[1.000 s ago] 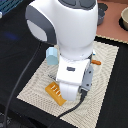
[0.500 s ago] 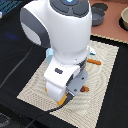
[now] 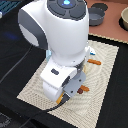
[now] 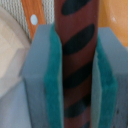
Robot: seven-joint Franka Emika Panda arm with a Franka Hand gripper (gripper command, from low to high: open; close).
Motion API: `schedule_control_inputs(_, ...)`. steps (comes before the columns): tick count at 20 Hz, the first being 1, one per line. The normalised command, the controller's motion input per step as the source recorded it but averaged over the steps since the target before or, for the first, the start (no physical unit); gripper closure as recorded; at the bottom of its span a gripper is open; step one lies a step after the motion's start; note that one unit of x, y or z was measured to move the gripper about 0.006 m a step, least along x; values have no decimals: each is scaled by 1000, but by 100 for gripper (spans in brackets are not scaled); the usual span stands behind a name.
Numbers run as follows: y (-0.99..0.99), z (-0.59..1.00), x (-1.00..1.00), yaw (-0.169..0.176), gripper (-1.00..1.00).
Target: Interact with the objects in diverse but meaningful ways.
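1. In your wrist view the gripper [image 4: 75,70] is clamped on the dark brown sausage [image 4: 76,50]: both green-faced pads [image 4: 52,80] press flat against its sides, with no gap showing on either side.

2. The jaws stand only as far apart as the sausage is thick, so the opening is narrow.

3. The sausage's long axis runs parallel to the fingers, lengthwise along the slot between the pads. It is reddish brown with dark slanted stripes across it, and it extends past the pads at the far end.

4. Beside the sausage in that view you can see an orange handle [image 4: 34,17] with a pale rivet, lying on the woven placemat [image 4: 47,10], and a pale rounded surface at one side that you cannot identify.

5. In your exterior view the arm [image 3: 62,35] hides most of the gripper and the sausage, so you cannot tell there which way the sausage points.

6. The arm's wrist sits over the middle of the beige placemat [image 3: 102,75]. Two orange-handled pieces [image 3: 94,62] poke out from beside it on the mat.
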Motion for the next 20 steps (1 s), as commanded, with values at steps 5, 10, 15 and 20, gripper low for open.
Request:
schedule_control_inputs(5, 8, 0, -135, 0, -100)
schedule_control_inputs(10, -3, 187, -166, -5, -100)
schedule_control_inputs(15, -261, 254, -433, -28, -100)
schedule_control_inputs(20, -441, 9, -546, -63, -100)
